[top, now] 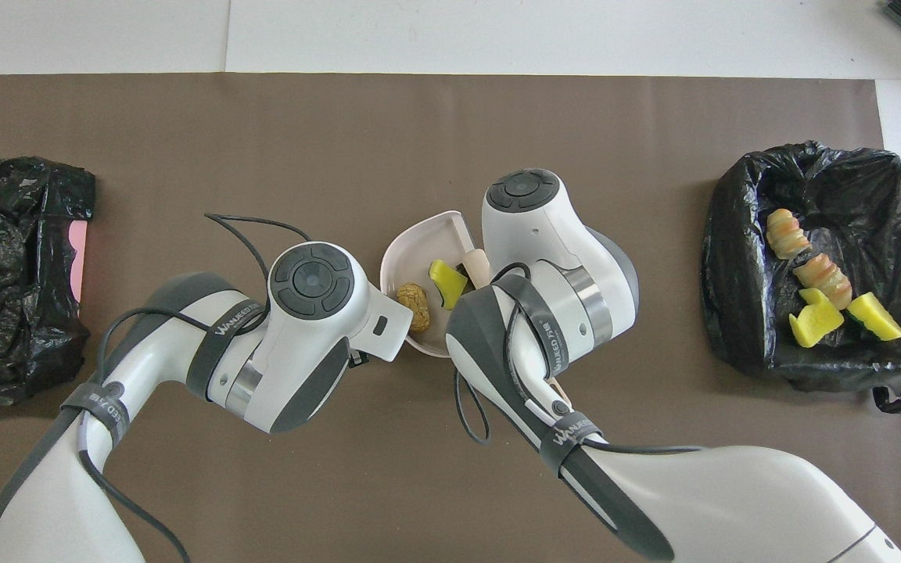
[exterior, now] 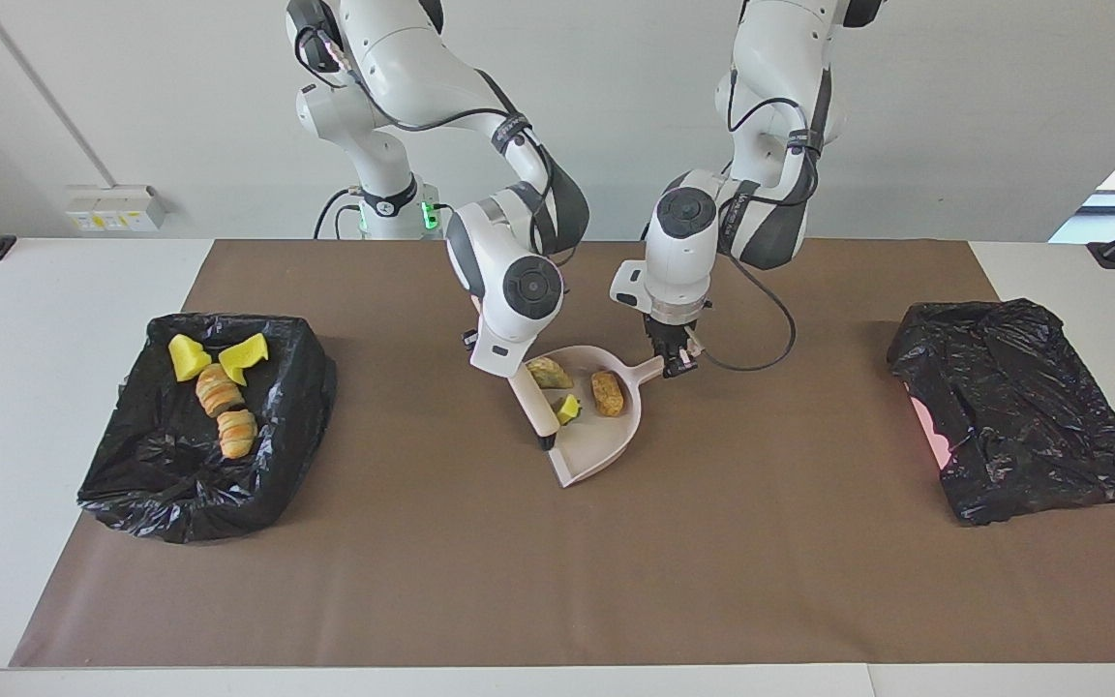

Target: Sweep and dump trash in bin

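A pink dustpan lies mid-table on the brown mat, and my left gripper is shut on its handle. In the pan are three bits of trash: a golden lump, a brown lump and a yellow wedge. My right gripper is shut on a beige brush. The brush's dark bristles rest at the pan's open edge beside the wedge. From overhead the dustpan, the wedge and one lump show between the two hands. The black-lined bin holds several more pieces.
The bin stands at the right arm's end of the table. A crumpled black bag with a pink patch lies at the left arm's end. The brown mat covers the table's middle, and a cable loops from the left wrist.
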Controlling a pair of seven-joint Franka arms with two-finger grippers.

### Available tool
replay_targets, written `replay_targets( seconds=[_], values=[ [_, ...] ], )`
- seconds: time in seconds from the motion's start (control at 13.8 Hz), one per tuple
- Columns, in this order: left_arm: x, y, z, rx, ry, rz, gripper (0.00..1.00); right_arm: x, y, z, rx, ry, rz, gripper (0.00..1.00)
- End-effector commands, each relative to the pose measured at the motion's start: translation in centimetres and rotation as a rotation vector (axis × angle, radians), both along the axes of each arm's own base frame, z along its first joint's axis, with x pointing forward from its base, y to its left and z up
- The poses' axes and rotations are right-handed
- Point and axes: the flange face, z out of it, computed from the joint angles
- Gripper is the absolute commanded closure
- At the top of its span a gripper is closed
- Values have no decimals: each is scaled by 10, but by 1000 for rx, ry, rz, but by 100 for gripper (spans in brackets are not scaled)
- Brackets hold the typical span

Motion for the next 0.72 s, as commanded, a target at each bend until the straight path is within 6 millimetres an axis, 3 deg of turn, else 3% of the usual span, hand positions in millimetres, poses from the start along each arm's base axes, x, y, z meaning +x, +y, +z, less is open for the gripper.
replay_targets(
  seconds=[0.0, 0.14, 0.36, 0.43, 0.51, 0.65],
  values=[
    [-6, 10, 4, 15, -3, 6, 100, -12, -5, 30, 71, 0, -24, 100],
    [-4, 11, 6, 11, -7, 6, 100, -15, -10, 47, 62, -1, -40, 100],
    [10, 23, 10, 6, -10, -9, 100, -16, -55, 91, -7, 0, -169, 100],
    [14, 31, 16, 3, -14, -21, 100, -22, -64, 107, -37, 1, -221, 100],
    [26, 50, 21, 0, -18, -18, 100, -32, -68, 117, -78, 13, -272, 100],
    [34, 70, 38, -7, -26, -71, 100, -56, -67, 118, -146, 11, -352, 100]
  ],
)
